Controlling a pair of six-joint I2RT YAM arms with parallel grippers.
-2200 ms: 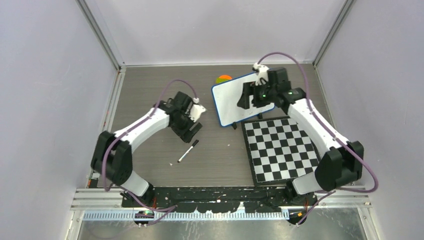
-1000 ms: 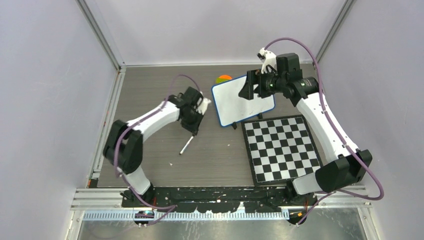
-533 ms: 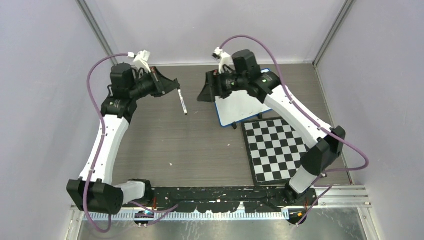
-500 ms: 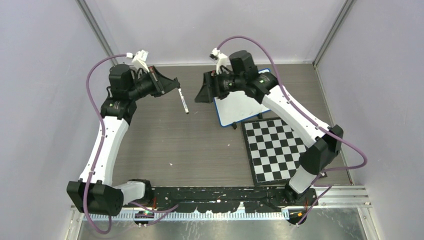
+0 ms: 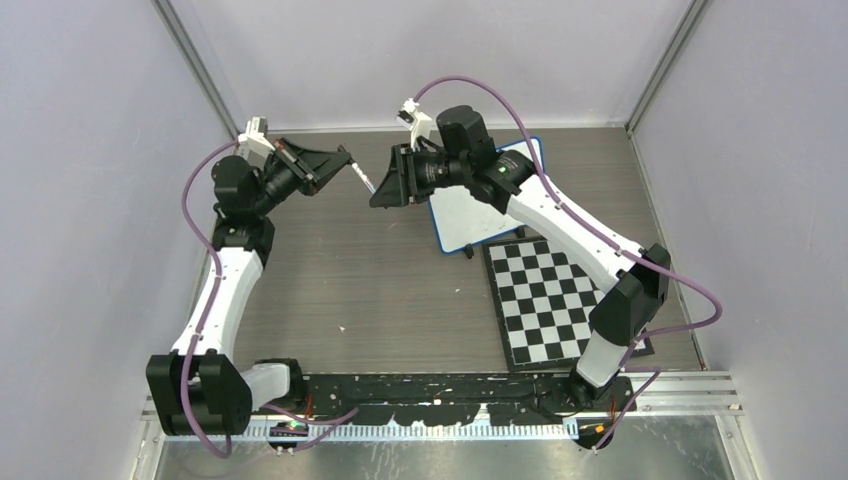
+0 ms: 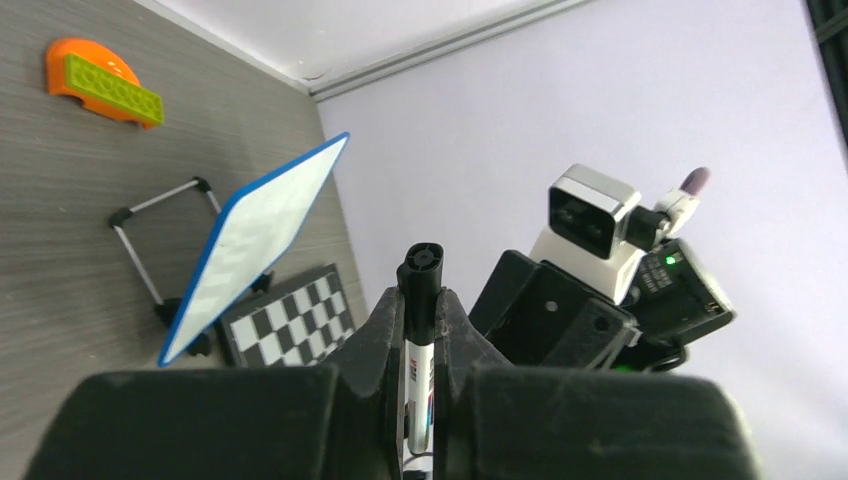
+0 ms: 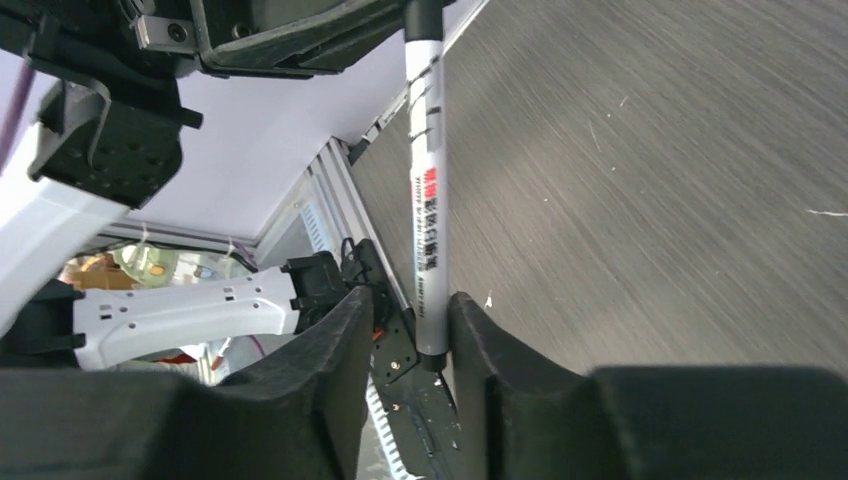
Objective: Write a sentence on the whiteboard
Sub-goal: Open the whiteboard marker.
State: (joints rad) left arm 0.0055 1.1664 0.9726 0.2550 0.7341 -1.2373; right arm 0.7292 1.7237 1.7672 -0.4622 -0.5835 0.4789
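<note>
The marker [image 7: 428, 230] bears red and black print, perhaps a barcode; none is legible.

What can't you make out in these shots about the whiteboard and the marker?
- Whiteboard face: top view, the right arm covers part; left wrist view sees it nearly edge-on, so any writing is unreadable.
- Marker end: right wrist view, low between the right tool's fingers, cap unclear; top view, too small.
- Marker's rear barrel: left wrist view, partly hidden between the left tool's fingers.
</note>
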